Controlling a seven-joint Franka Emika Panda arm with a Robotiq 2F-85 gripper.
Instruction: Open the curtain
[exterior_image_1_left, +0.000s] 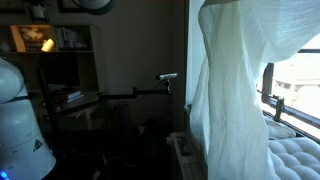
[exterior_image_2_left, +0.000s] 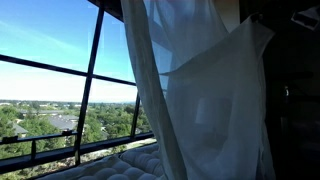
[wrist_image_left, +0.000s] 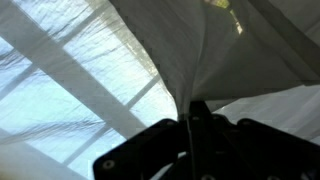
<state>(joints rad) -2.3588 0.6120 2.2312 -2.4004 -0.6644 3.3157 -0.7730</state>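
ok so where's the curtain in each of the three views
In an exterior view: the curtain hangs right of centre, top to bottom.
In an exterior view: the curtain fills the centre and right, beside the window.
Wrist view: the curtain spans the picture, its folds pinched in the gripper at bottom centre.
Shared landmark: the tufted cushion below it in both exterior views; not made out at the wrist.

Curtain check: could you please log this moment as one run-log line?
curtain: bunched, drawn sideways | end effector: shut on curtain | window: partly uncovered
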